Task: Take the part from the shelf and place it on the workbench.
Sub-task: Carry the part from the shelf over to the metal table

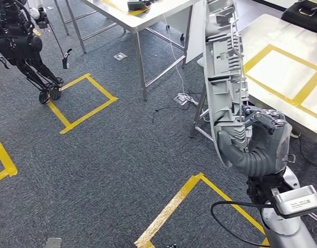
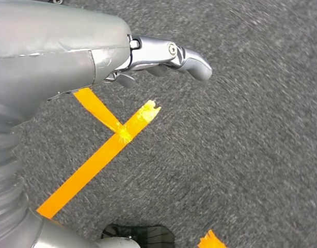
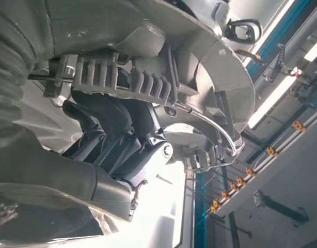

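Observation:
A long grey ribbed plastic part (image 1: 223, 72) stands nearly upright at the right of the head view, over the carpet beside the workbench. My right hand (image 1: 262, 139) grips its lower end, thumb and fingers wrapped around the ribbed edge. Up close in the right wrist view, dark fingers (image 3: 117, 139) clamp the same part (image 3: 195, 67). The white workbench (image 1: 266, 31) with yellow tape rectangles lies just right of the part. My left hand (image 2: 164, 57) hangs over the grey carpet with its fingers stretched out and nothing in it.
A steel-legged table (image 1: 149, 20) stands at the top middle, with cables and a floor socket (image 1: 183, 98) under it. Another dark robot (image 1: 20, 41) stands at the top left. Yellow tape outlines (image 1: 82, 103) mark the grey carpet.

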Motion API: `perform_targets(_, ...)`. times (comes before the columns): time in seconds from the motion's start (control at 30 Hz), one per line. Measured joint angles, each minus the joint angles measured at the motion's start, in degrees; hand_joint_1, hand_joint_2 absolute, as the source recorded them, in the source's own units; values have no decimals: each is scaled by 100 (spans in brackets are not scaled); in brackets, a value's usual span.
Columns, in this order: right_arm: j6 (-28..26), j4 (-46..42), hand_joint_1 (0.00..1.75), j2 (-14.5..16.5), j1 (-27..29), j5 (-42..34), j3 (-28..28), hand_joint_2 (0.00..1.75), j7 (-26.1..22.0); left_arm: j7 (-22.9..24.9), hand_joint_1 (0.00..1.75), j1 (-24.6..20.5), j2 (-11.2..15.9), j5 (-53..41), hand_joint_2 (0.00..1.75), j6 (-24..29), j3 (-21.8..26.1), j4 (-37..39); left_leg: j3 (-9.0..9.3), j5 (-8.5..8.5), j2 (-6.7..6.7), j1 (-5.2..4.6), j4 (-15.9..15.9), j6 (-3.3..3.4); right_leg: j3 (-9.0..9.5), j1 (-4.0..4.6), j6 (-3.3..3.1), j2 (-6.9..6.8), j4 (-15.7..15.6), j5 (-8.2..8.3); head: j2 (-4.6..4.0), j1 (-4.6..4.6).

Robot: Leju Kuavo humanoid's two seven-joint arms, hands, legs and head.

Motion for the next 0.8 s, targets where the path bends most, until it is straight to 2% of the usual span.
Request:
perform_targets(0.03,1,2,175,0,1,0,-1,175,1,0,0,-2,-4,-1,175,0,1,0,2,-6,42,3,5,-9,105,-5,11,-22,-192,146,0,-1)
perform_targets(0.07,1,1,175,0,-2,0,-1,175,1,0,0,-6,-8,-1,175,0,1,0,6,-17,79,5,14,-26,308,-9,17,-76,-574,347,0,0)
perform_targets(0.1,1,1,175,0,-10,0,-1,175,1,0,0,-10,-7,-2,175,0,2,0,7,-34,111,-4,28,-52,532,6,16,-167,-985,481,0,2)
perform_targets(0.13,1,-1,175,0,-16,1,-1,175,1,0,0,-12,-5,-2,175,0,4,0,3,-51,141,-17,50,-82,713,17,-10,-236,-1313,574,0,-2)
perform_targets(0.17,1,-2,175,0,-17,1,-2,175,3,0,0,-12,-1,-2,175,0,8,0,0,-63,170,-32,67,-111,821,30,-41,-283,-1508,604,0,-2)
perform_targets(0.2,1,-2,175,0,-13,2,-2,175,7,0,0,-10,3,-2,175,0,12,0,-1,-67,202,-46,74,-136,853,48,-82,-287,-1568,584,0,-5)
perform_targets(0.27,2,-2,175,0,3,-10,-4,175,13,0,0,-11,7,-4,175,1,19,0,8,-82,255,-42,78,-179,846,42,-163,-207,-1580,611,0,-2)
perform_targets(0.33,3,-3,175,1,1,-38,-5,175,13,0,0,-15,4,-12,175,1,20,0,-62,-245,172,-22,278,-230,852,25,-235,-136,-1599,635,0,-16)
perform_targets(0.37,4,-4,175,1,-3,-49,-4,175,10,0,0,-13,4,-15,175,1,21,0,-178,-412,94,-12,553,-254,856,16,-267,-101,-1606,642,0,-28)
perform_targets(0.43,5,-2,175,2,-4,-58,-1,175,2,0,0,0,8,-20,175,0,23,1,-513,-763,-12,-4,1306,-274,854,24,-302,-20,-1604,640,0,-44)
perform_targets(0.47,5,0,175,2,-3,-60,-1,175,-2,0,0,9,13,-20,175,0,25,1,-643,-844,-26,-4,1585,-274,855,29,-306,29,-1603,640,0,-44)
perform_targets(0.5,7,2,175,2,-2,-63,-1,175,-3,0,0,14,16,-25,175,0,25,1,-689,-813,-33,-5,1671,-265,857,34,-306,81,-1601,640,0,-45)
perform_targets(0.53,8,3,175,2,-3,-68,-1,175,-4,0,0,16,19,-31,175,0,25,0,-634,-675,-44,-5,1537,-245,862,37,-306,135,-1598,640,0,-44)
perform_targets(0.6,10,3,175,2,-5,-78,-1,175,-4,0,0,14,28,-55,175,0,25,0,-312,-263,-171,-6,818,-179,872,40,-302,232,-1595,642,0,-43)
perform_targets(0.63,11,3,175,2,-9,-80,0,175,-5,0,0,13,35,-66,175,0,25,1,-154,-125,-255,-5,469,-149,867,45,-291,280,-1588,644,0,-41)
perform_targets(0.67,12,4,175,2,-11,-81,0,175,-7,0,0,13,41,-74,175,0,26,1,-52,-61,-323,-8,237,-130,851,44,-270,319,-1584,652,0,-42)
perform_targets(0.7,13,5,175,2,-12,-82,0,175,-9,0,0,12,46,-78,175,0,26,2,-13,-63,-360,-14,138,-121,830,37,-242,355,-1584,663,0,-40)
perform_targets(0.77,15,7,175,2,-10,-84,-2,175,-12,0,0,8,42,-79,175,0,26,2,-2,-55,-301,-15,77,-106,799,22,-172,417,-1599,684,0,-42)
perform_targets(0.8,15,7,175,2,-12,-84,-5,175,-11,0,0,4,38,-81,175,0,26,2,8,-35,-261,-5,40,-84,771,24,-142,394,-1581,656,0,-37)
